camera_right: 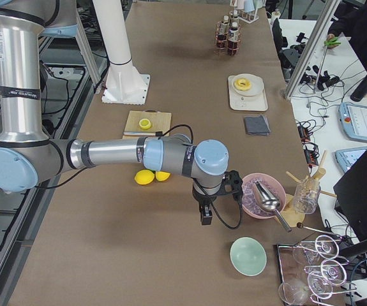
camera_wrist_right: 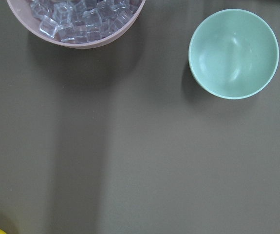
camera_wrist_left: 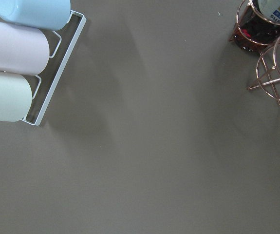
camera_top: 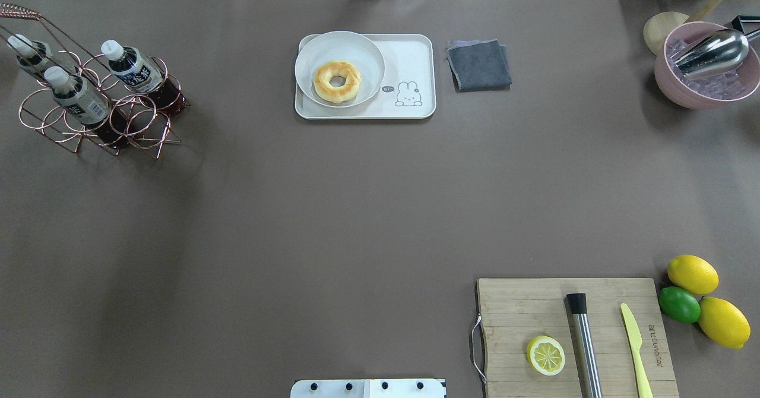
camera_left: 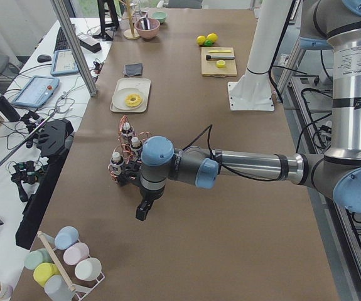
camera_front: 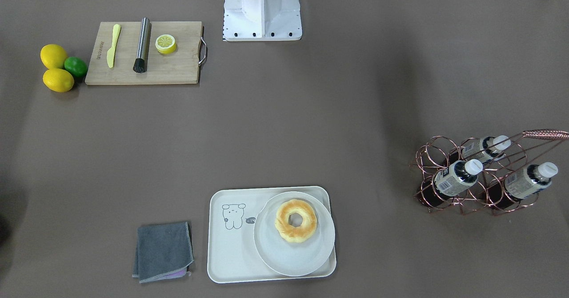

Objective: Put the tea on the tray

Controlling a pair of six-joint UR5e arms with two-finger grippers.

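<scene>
1. One table (camera_top: 356, 208), brown cover; everything below stands on it.
2. Two arms. Left arm (camera_left: 249, 166) reaches out high over the table, with the left gripper (camera_left: 142, 212) pointing down just beside the wire rack. Right arm (camera_right: 106, 153) does likewise, with the right gripper (camera_right: 205, 217) pointing down near the pink bowl. Cannot tell the finger state of either; neither wrist view shows fingers.
3. One wooden cutting board (camera_top: 522, 309), carrying one steel rod (camera_top: 585, 344), one yellow knife (camera_top: 635, 347) and one lemon half (camera_top: 545, 355).
4. One tray (camera_top: 409, 59), far side of the table from the robot base; the half with the bear drawing is bare.
5. One copper wire rack (camera_front: 544, 134), well apart from the tray.
6. One round plate (camera_top: 362, 50) on the tray's other half, holding one doughnut (camera_top: 323, 81).
7. One pink bowl (camera_top: 677, 83) of ice cubes (camera_wrist_right: 81, 19) with one metal scoop (camera_top: 712, 52); one green bowl (camera_wrist_right: 233, 53) nearby.
8. One grey cloth (camera_top: 478, 64), folded, beside the tray.
9. Three tea bottles (camera_top: 74, 96), all in the rack's rings, tilted, caps on. None on the tray.
10. Two whole lemons (camera_top: 692, 274) and one lime (camera_top: 679, 304), touching, beside the board.
</scene>
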